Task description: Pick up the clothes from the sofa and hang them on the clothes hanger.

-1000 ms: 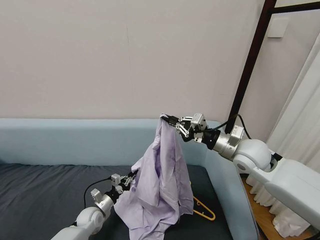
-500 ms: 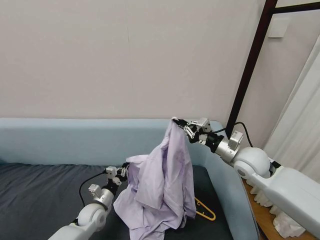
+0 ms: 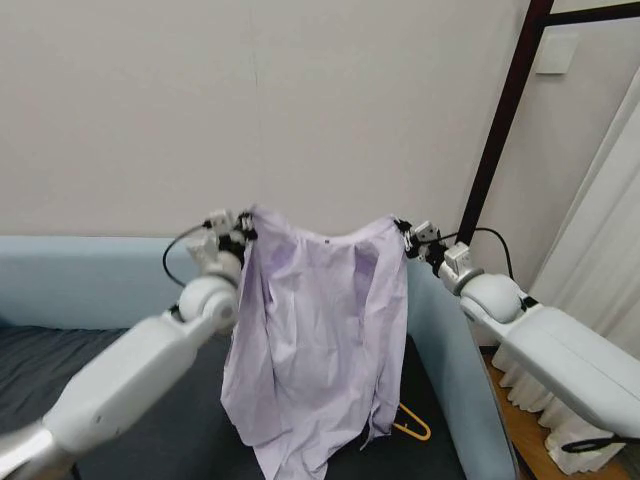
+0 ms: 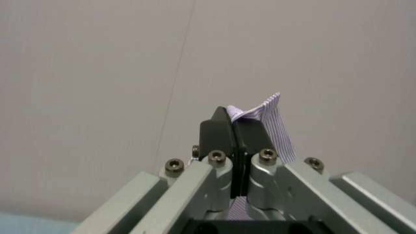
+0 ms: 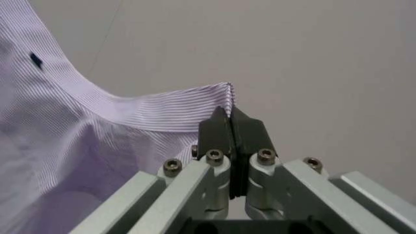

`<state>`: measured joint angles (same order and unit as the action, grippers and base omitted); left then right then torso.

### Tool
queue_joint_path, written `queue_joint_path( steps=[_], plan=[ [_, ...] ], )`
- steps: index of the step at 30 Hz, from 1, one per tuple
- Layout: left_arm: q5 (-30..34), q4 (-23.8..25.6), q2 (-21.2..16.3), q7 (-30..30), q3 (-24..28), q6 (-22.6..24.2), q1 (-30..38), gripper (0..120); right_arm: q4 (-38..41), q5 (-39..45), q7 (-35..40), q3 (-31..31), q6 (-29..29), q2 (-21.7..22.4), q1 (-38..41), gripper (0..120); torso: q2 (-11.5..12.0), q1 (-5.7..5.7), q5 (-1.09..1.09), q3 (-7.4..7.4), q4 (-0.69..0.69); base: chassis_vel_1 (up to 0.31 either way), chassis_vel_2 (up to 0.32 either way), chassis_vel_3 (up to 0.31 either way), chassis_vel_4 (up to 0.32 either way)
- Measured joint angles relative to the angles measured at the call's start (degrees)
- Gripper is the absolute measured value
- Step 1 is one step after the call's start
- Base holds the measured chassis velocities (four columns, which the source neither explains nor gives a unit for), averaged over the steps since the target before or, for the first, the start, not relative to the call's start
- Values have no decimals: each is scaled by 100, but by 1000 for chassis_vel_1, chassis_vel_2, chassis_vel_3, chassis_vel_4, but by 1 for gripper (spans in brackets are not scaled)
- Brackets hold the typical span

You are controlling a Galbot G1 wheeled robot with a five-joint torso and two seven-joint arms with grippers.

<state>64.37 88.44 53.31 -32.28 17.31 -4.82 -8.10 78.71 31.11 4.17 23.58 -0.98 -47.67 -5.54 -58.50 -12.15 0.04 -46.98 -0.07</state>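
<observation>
So the pick-up half looks pretty much sorted to me: the lilac striped shirt (image 3: 320,340) is up off the sofa (image 3: 90,280) and spread out flat between the two arms, in front of the wall (image 3: 200,100). The left end effector (image 3: 244,225) is clamped on one top corner and the right end effector (image 3: 403,230) on the other. Both wrist views show the black pads (image 4: 217,132) pinched tight together with a bit of striped fabric poking out past the tips. The top edge sags a little between the two grips and the rest hangs down in front of the sofa back. I can't tell if the bottom hem is brushing the dark seat cushion (image 3: 80,390) or hanging just clear of it. The hanging half is what's left, I'd say. The orange hanger (image 3: 424,434) is lying on the seat just beside the shirt's lower corner on the right-arm side, not in the shirt at all. The dark rack post (image 3: 502,130) stands off to the right, apart from the shirt.
</observation>
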Motion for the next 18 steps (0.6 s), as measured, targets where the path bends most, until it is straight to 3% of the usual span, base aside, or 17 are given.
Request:
queue_joint_path(
  steps=[5,9,11,12,13,17,18],
  plan=[
    [64,-335,230,-68,369,128,754,0,-106,10,213,191,112,-63,662,0,0,1,-5,0,4,0,0,0,0],
    [-429,-484,316,38,538,110,979,0,-104,229,467,221,208,48,1122,0,0,1,-7,3,-2,0,0,0,0],
    [-731,157,-19,-35,366,133,461,0,596,664,565,176,430,377,986,0,0,1,-7,2,-5,0,0,0,0],
    [-731,157,-19,-35,366,133,461,0,596,664,565,176,430,377,986,0,0,1,-7,2,-5,0,0,0,0],
    [-744,833,-377,-198,126,236,-82,0,1358,951,760,104,662,601,638,0,0,2,-6,1,1,0,0,0,0],
    [-663,2284,-1191,-388,-881,429,-1529,0,2918,1498,1194,-41,1050,1016,89,0,-1,4,-8,3,2,0,0,0,0],
    [-663,2284,-1191,-388,-881,429,-1529,0,2918,1498,1194,-41,1050,1016,89,0,-1,4,-8,3,2,0,0,0,0]
  ],
)
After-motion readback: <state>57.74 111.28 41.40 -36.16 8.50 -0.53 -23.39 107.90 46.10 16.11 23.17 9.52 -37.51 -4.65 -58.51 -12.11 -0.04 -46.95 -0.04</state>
